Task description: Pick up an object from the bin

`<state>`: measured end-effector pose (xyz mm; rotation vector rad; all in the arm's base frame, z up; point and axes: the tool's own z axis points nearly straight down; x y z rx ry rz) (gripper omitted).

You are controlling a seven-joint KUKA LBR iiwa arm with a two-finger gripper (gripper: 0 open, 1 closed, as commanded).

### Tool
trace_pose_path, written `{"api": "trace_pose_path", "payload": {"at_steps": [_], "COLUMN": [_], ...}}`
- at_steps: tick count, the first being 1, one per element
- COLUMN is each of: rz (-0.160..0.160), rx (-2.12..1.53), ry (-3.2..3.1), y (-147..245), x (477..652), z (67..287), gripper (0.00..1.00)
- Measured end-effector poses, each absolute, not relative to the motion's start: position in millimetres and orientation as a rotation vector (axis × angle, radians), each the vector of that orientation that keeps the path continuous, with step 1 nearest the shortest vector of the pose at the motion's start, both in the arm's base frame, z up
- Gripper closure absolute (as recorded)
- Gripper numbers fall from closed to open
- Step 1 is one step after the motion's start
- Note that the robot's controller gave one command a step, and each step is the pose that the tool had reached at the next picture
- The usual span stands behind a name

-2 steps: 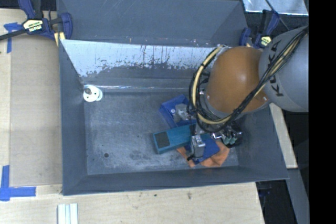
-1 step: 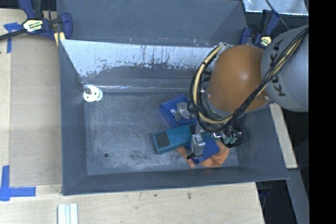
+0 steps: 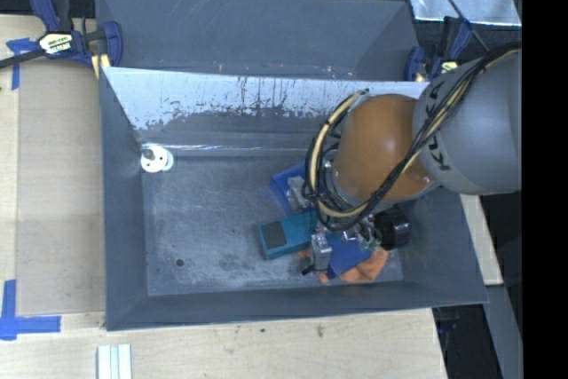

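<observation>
Grey bin [image 3: 204, 217], and the work is all at about 4 o'clock on its floor, where a small heap lies. The arm [image 3: 470, 129] reaches in from 3 o'clock, and its orange cover [image 3: 382, 155] hangs low over that heap, so the jaws are down among the things. By my reading this is the grasp step, not the lift.

Nearest the jaws are a teal block [image 3: 284, 237] just at their 9 o'clock, a blue piece [image 3: 344, 251] right under the wrist, an orange scrap [image 3: 371, 267] touching that piece at 5 o'clock, and a black lump [image 3: 396, 231] at 3 o'clock. Another blue bit [image 3: 287, 185] peeks out at 11 o'clock of the block. A white knob [image 3: 156, 159] sits well apart, at 9 o'clock of the floor.

The blue piece looks the likeliest pick, as it lies straight below the wrist, though I cannot be sure of it.

How the jaws stand I cannot tell, since cover and cables hide them, nor whether they pinch or merely touch anything.

Next, I judge, comes a firm close on one thing and a straight rise, minding the crowded neighbours, which may drag along or slip.
</observation>
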<state>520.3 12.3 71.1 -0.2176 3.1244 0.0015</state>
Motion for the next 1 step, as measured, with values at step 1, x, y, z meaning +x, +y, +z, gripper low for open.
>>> {"api": "trace_pose_path", "payload": {"at_steps": [1], "rz": [0.000], "rx": [-0.206], "ry": [3.113], "y": [19.1], "x": [529.5], "z": [80.5], "gripper": [1.00]}}
